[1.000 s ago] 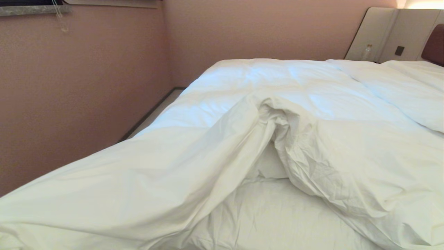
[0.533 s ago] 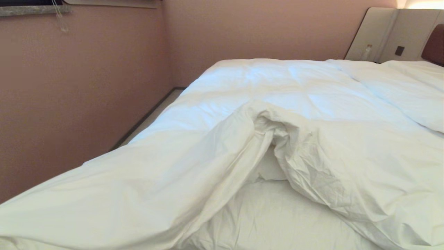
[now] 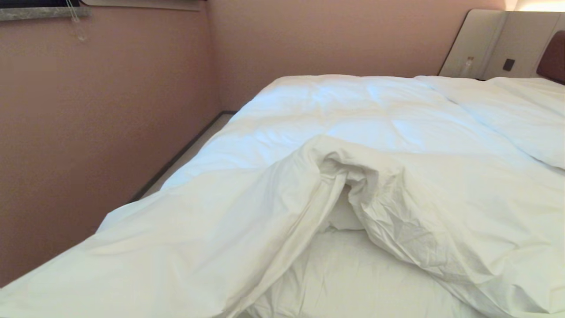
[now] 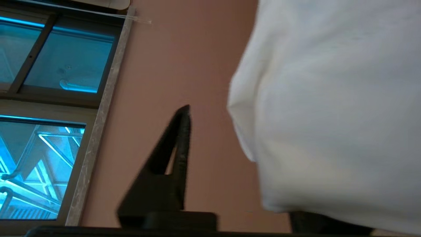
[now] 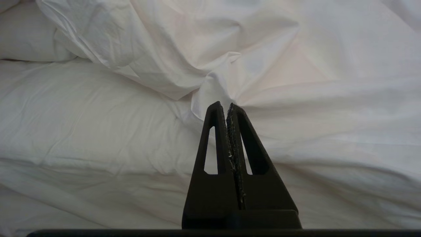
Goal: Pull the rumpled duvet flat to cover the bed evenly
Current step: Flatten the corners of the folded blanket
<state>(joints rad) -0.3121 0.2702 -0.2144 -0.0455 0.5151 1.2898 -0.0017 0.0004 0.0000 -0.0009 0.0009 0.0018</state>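
The puffy white duvet [image 3: 397, 128] lies rumpled over the bed, its near edge folded back in a peaked ridge [image 3: 335, 163]. Below the ridge the bed's sheeted mattress [image 3: 353, 278] lies bare. Neither gripper is in the head view. In the left wrist view my left gripper [image 4: 238, 110] is open by the duvet's corner [image 4: 312, 115]. One black finger [image 4: 179, 148] stands clear against the wall, and the cloth drapes over the other. My right gripper [image 5: 224, 107] is shut with nothing in it, close before a duvet fold [image 5: 213, 82].
A pink wall [image 3: 110, 110] runs along the bed's left side, with a narrow strip of floor [image 3: 194, 145] between. Beige panels [image 3: 494, 44] and a small bottle [image 3: 467, 66] stand at the far right. A window [image 4: 49, 98] shows in the left wrist view.
The duvet's near-left part has sunk and slid down, baring more wall at the lower left. The peaked fold has settled lower.
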